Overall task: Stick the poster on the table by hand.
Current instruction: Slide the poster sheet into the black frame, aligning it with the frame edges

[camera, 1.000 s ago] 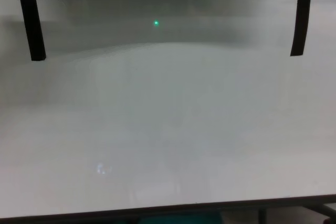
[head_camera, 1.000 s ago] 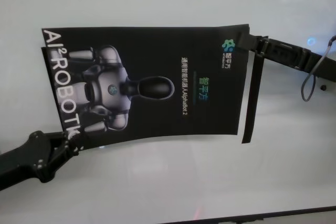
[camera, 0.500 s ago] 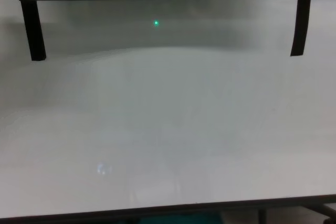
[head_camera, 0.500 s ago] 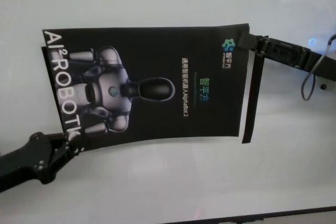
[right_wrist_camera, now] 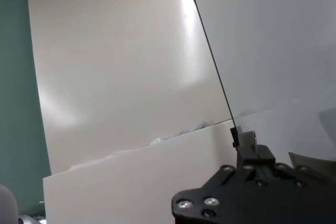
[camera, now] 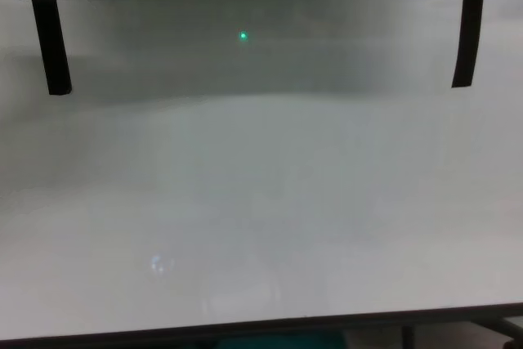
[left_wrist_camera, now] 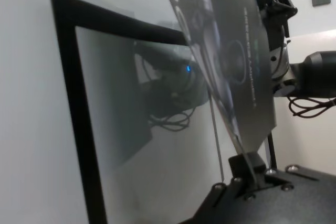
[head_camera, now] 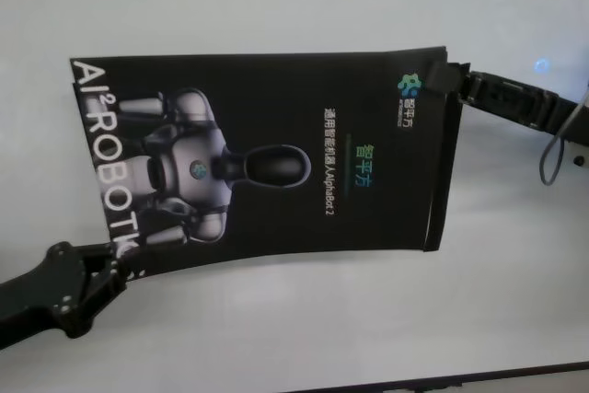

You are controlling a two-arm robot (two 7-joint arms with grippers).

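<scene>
— What is nearest to you?

— The white tabletop [camera: 261, 226], bare along its near edge in the chest view. A little farther, at the near left, my left tool [head_camera: 118, 260] is clamped on the poster's near left corner; my left wrist view shows the thin sheet pinched edge-on between its fingers [left_wrist_camera: 247, 162].

— And the poster itself?

— The poster [head_camera: 276, 167] hangs between my two tools above the tabletop (its shadow and reflection show below it in the left wrist view). The big white letters run along its left edge, the grey-white robot picture lies left of centre, and the small text and logo sit toward the right.

— The far side?

— At the far right, my right tool [head_camera: 449, 80] is closed on the poster's far right corner.
</scene>
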